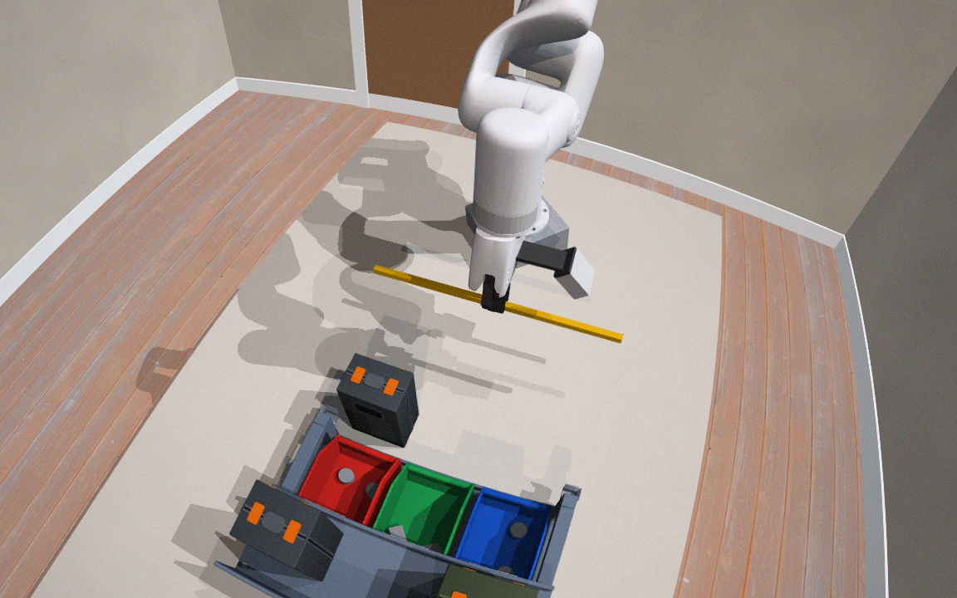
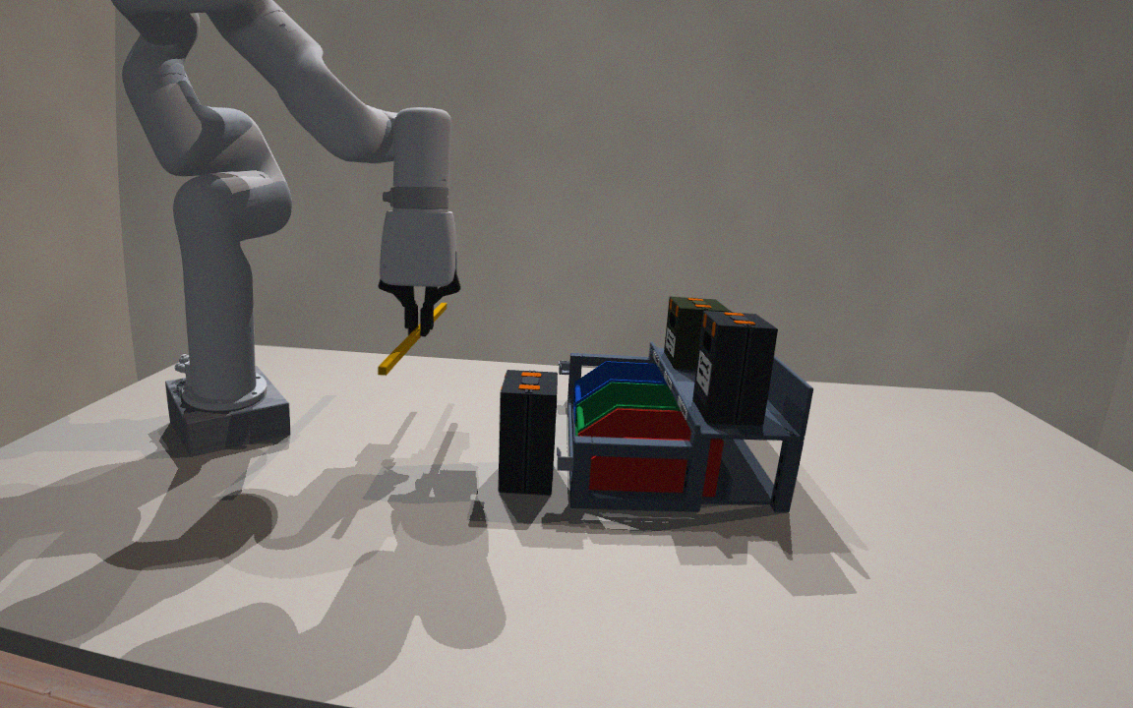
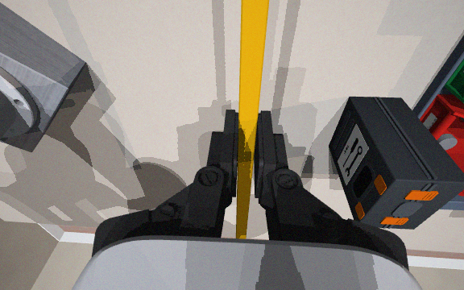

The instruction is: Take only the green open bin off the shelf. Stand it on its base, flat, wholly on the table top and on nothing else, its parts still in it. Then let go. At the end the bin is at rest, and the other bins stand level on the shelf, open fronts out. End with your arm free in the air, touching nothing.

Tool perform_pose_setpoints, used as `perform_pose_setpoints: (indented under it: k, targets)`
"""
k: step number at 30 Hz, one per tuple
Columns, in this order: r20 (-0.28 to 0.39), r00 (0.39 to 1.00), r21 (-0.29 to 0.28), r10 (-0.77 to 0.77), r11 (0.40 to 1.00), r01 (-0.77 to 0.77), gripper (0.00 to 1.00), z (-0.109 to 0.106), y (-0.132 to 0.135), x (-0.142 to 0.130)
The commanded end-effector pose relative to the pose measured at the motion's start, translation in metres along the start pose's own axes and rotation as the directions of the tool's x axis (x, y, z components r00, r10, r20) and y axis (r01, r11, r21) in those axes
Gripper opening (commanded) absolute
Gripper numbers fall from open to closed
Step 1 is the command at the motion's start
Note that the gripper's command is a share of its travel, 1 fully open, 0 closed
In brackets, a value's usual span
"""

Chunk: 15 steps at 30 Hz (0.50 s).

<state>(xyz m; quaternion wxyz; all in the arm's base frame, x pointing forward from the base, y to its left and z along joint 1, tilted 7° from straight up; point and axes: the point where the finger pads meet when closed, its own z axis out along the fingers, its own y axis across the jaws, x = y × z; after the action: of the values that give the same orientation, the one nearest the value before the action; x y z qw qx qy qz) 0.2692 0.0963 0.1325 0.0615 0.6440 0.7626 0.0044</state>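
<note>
A pale table top [image 2: 905, 546] carries the white arm's base [image 2: 227, 418] at one end and a grey-blue shelf [image 2: 768, 413] well apart from it at the other. On the shelf's lower level three open bins are seen side by side: a red bin [image 1: 344, 476], the green bin [image 1: 422, 505] in the middle between its neighbours, and a blue bin [image 1: 504, 524], each with small grey parts lying inside. Two dark cases [image 2: 734, 365] with orange latches are stood on the upper level, and a third dark case [image 1: 378, 398] is stood upright on the table just beside the shelf's red-bin end. The arm is bent over so that the gripper [image 2: 419, 327] points down, held above the table between base and shelf. The black fingers are clamped on a long thin yellow bar [image 1: 563, 321], gripped near its middle and carried clear of the table, roughly level
</note>
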Motion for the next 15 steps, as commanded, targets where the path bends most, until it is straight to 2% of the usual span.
perform_pose_setpoints:
  k: [1,15]
  targets:
    - [-0.001,1.0,-0.004,0.0,1.0,0.0,0.0,-0.0012,0.0014,0.0004]
    - [-0.001,1.0,-0.004,0.0,1.0,0.0,0.0,-0.0012,0.0052,0.0003]
